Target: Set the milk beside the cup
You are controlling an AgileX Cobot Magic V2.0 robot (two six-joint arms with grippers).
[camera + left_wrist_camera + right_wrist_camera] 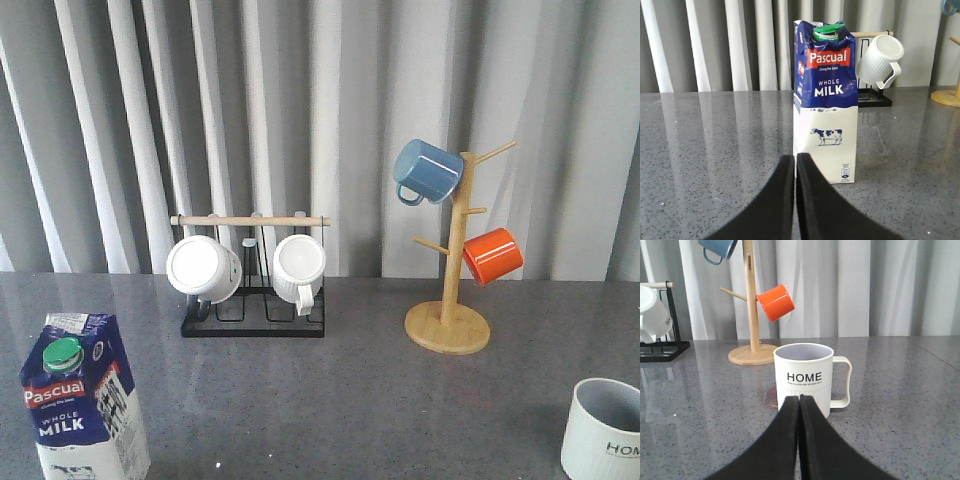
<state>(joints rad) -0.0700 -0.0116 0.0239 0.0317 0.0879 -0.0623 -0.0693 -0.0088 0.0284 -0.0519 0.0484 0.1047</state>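
- The milk (82, 400) stands upright, near left on the table (330, 400).
- The cup (603, 428) sits near right, well apart.
- Left gripper (795, 162) and right gripper (799, 401) are pressed closed, holding nothing.

The left arm's black two-fingered gripper (795, 162) has its curved fingers pressed together, tips meeting with only a thin seam between them. The right arm's black two-fingered gripper (800, 401) is likewise closed, fingertips touching and holding nothing.
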